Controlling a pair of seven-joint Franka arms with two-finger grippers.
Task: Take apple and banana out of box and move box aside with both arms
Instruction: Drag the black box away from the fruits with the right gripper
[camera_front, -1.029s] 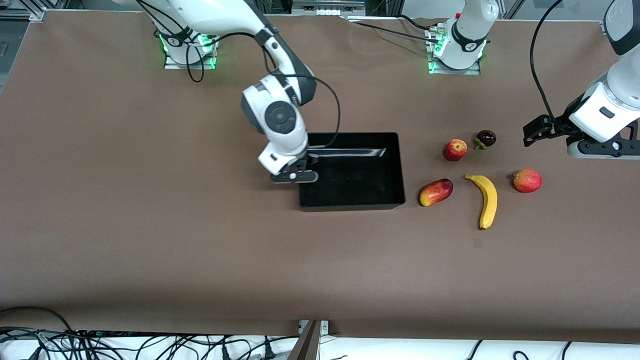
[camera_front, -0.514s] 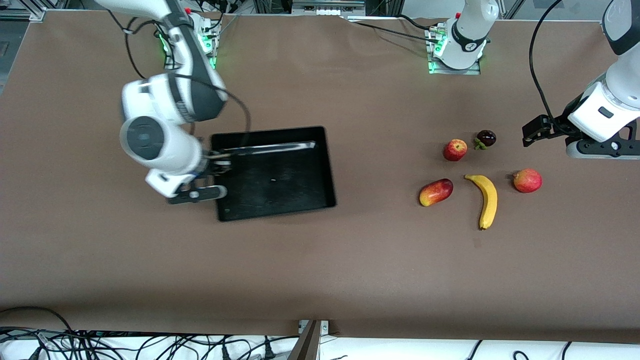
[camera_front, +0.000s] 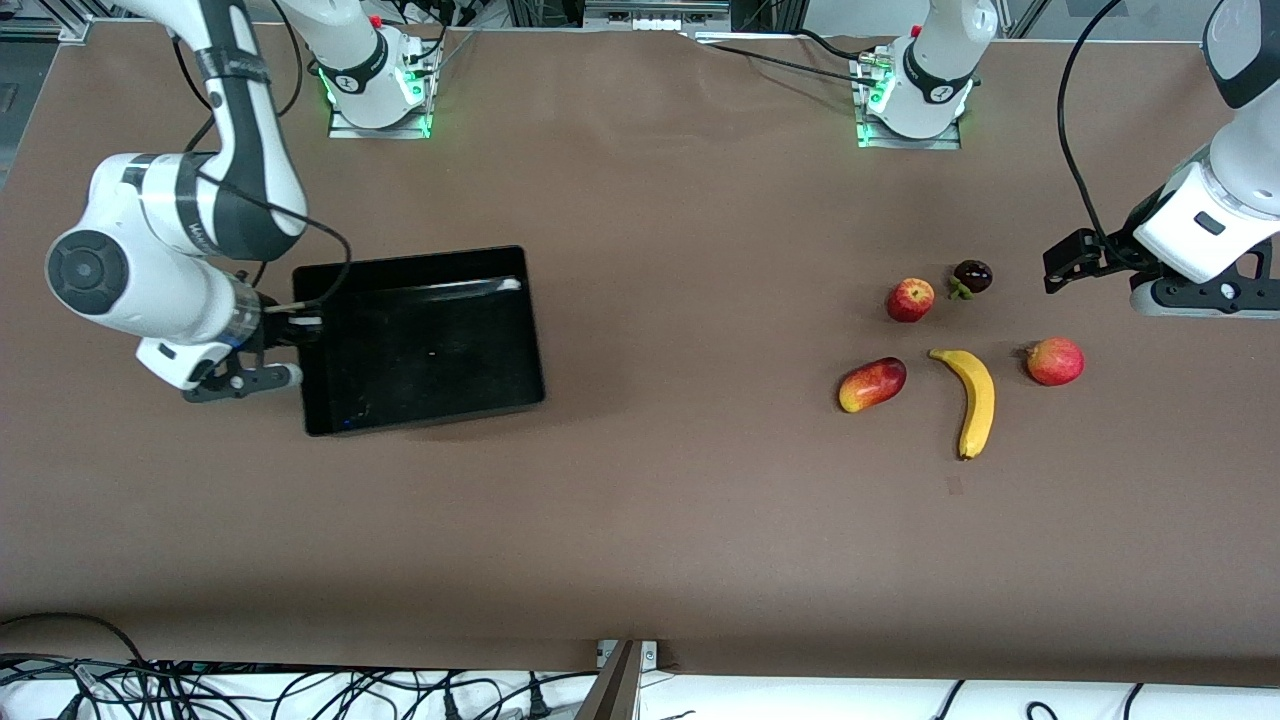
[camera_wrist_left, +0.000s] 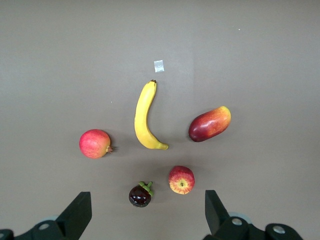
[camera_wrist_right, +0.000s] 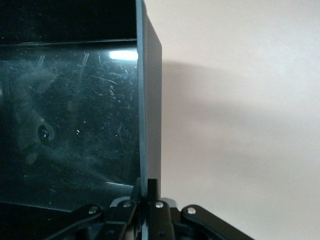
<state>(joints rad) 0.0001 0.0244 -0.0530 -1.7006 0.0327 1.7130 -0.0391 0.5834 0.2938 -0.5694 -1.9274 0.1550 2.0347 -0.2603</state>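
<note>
The black box (camera_front: 430, 340) lies toward the right arm's end of the table. My right gripper (camera_front: 298, 326) is shut on the box's end wall (camera_wrist_right: 149, 100), one finger on each side of it (camera_wrist_right: 147, 187). The yellow banana (camera_front: 975, 400) and the small red apple (camera_front: 910, 299) lie on the table toward the left arm's end. Both also show in the left wrist view, the banana (camera_wrist_left: 145, 117) and the apple (camera_wrist_left: 181, 179). My left gripper (camera_front: 1195, 298) hangs open and empty in the air beside the fruits (camera_wrist_left: 147, 220).
An oval red-yellow mango (camera_front: 872, 384) lies beside the banana. A round red fruit with a tiny crown (camera_front: 1054, 361) lies on the banana's left-arm side. A dark mangosteen (camera_front: 972, 277) sits beside the apple. Brown table cover lies between box and fruits.
My right gripper has moved the box from the table's middle toward the right arm's end. The left arm and the fruits have hardly moved.
</note>
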